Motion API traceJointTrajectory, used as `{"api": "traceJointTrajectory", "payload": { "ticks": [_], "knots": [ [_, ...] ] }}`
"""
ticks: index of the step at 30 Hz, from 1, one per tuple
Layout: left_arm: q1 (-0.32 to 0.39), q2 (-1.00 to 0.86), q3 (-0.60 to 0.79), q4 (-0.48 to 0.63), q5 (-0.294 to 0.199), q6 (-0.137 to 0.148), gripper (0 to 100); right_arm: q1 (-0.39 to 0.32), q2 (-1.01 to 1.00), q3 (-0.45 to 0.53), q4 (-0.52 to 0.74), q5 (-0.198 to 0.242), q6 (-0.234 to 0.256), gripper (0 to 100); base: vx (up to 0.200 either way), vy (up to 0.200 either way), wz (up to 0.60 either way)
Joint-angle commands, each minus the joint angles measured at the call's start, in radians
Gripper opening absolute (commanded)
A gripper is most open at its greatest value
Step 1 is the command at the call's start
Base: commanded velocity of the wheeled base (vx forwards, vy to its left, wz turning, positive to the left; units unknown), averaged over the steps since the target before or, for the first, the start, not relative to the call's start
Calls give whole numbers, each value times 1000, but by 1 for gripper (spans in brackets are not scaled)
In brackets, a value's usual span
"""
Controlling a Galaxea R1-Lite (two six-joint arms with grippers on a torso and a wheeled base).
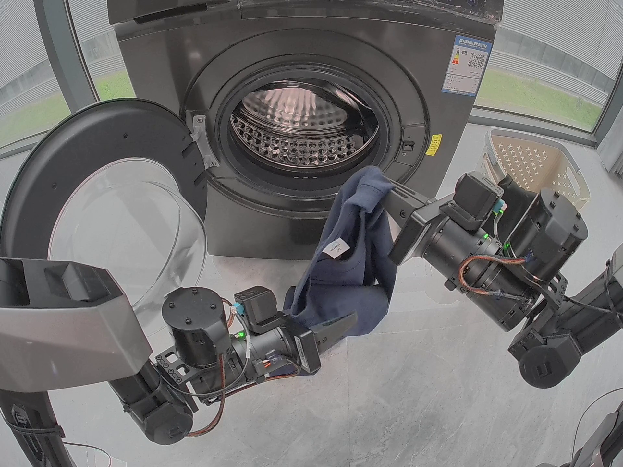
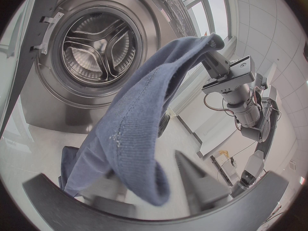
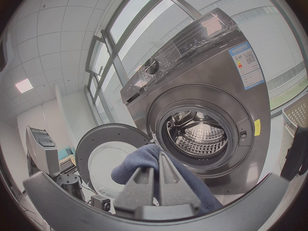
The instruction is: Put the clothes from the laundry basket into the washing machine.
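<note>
Pale marble floor (image 1: 402, 397) carries the washing machine (image 1: 162, 66), its door (image 1: 78, 157) swung wide; the laundry basket (image 1: 538, 157) stands at its right; a blue garment (image 1: 354, 261) hangs before the drum mouth, pinched tight in our right hand (image 1: 389, 194); our left hand (image 1: 324, 314), fingers spread, sits under its lower folds.

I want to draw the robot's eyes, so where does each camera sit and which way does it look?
Head view: on the head, looking forward and down at the washing machine, open door and laundry basket; left gripper and right gripper show.
Left wrist view: on the left wrist, looking past the left gripper into the drum; the right gripper shows beyond.
Right wrist view: on the right wrist, looking past the right gripper at the machine's front; the left arm shows beyond.
Shared: all three see the navy garment.
</note>
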Motion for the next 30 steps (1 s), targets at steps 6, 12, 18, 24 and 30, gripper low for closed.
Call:
{"api": "traceJointTrajectory", "payload": {
  "ticks": [6, 12, 18, 24, 30],
  "knots": [
    [6, 47, -61, -2, 38, -1, 0, -4, -8, 7, 0, -1, 1, 0, 0, 0, 0],
    [25, -116, 10, 14, 36, 8, 0, -55, -37, 13, 4, -4, 3, 0, 0, 0, 0],
    [72, -343, 141, 98, 27, 81, 0, -102, -77, 60, 9, -13, 10, 0, 0, 0, 0],
    [83, -518, 140, 210, 26, 88, 0, -115, -143, 88, 14, -13, 10, 0, 0, 0, 0],
    [95, -667, 131, 293, 26, 89, 0, -148, -197, 120, 14, -12, 7, 0, 0, 0, 0]
  ]
}}
